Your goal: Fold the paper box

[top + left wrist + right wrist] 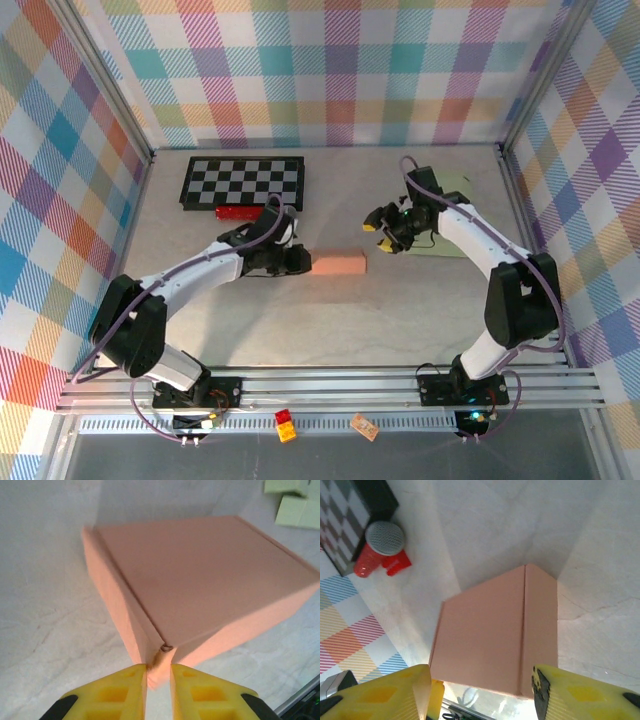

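The pink paper box (338, 263) is closed and held up, tilted, over the middle of the table. My left gripper (301, 261) is at its left end. In the left wrist view the two yellow fingers (125, 690) are shut on the near corner of the paper box (200, 580), with the pinched cardboard showing between them at the left gripper (159, 674). My right gripper (385, 232) hovers just beyond the box's right end. In the right wrist view the right gripper (482, 692) stands open above the paper box (490, 635), holding nothing.
A black-and-white checkerboard (243, 181) lies at the back left, with a red object (237, 211) at its near edge. Under the right arm is a pale green sheet (445, 240). The red object (382, 550) has a grey mesh top. Patterned walls enclose the table.
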Controlling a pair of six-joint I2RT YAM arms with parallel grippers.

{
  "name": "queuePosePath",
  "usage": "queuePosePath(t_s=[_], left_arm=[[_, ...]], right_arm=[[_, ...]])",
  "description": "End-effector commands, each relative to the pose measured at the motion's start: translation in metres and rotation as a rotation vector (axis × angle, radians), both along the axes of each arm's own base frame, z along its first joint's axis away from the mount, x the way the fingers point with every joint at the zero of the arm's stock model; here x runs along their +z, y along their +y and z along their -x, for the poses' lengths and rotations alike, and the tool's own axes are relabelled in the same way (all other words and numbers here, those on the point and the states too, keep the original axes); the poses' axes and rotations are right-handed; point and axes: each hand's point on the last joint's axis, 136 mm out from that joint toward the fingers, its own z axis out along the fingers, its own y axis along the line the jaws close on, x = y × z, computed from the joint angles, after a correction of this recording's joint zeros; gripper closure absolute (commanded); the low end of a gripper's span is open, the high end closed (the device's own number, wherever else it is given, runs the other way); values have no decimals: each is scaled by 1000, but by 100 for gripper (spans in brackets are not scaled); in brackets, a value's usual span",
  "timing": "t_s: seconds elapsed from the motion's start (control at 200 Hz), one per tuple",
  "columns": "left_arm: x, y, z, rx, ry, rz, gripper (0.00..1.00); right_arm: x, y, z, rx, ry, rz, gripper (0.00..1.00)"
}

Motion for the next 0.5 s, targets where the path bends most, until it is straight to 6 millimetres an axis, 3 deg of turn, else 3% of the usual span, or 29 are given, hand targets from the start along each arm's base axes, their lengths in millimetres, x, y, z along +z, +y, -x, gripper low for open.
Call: queuePosePath(t_s=[0.0, 0.135, 0.23, 0.495], left_arm=[[-3, 4, 7, 0, -30, -29, 81], [-8, 4, 15, 17, -15, -18, 80], [1, 4, 14, 33, -20, -7, 79], [68, 3, -12, 145, -88, 123, 61]], right_arm=[[6, 0, 12, 16, 3, -17, 42], [-9, -5, 25, 23, 35, -2, 41], [-23, -8, 32, 45, 50, 20, 41], [-63, 1, 61, 272, 45, 86, 35]])
